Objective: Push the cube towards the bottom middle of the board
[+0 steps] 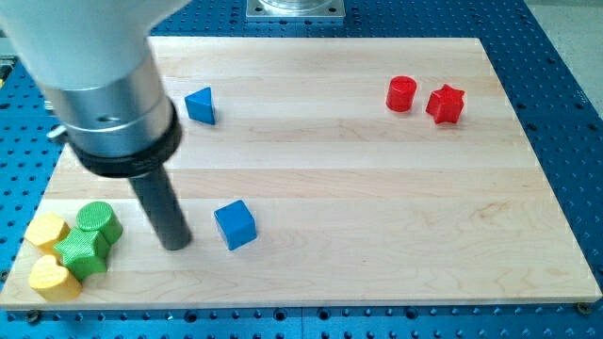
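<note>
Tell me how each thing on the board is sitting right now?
my tip: on the board, just left of the cube, small gap.
blue cube: flat, alone.
blue triangle block: alone.
red cylinder: upright.
red star block: beside the cylinder.
green blocks and yellow blocks: bunched together.

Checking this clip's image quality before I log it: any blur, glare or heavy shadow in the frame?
Camera view: lighting is even, with only soft shadows beside the blue cube and my tip; the arm body at the view's top left looms large and looks slightly soft; the wooden board shows mild sheen but no glare; the blocks look sharp.
</note>
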Controlling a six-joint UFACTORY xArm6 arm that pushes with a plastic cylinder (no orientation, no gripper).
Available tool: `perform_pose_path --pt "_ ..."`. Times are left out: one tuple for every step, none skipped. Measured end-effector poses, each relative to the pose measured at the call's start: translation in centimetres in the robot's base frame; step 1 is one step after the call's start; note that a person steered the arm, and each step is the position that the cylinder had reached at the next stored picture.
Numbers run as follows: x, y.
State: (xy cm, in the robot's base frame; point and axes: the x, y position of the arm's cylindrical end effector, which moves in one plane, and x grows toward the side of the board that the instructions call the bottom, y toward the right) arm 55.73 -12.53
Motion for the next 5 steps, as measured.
perform_pose_path --pt "-0.4 4.0" --pt "-0.7 7.7" --pt "-2.8 7.6" --pt "-10.3 6.0" --pt "-19.9 6.2"
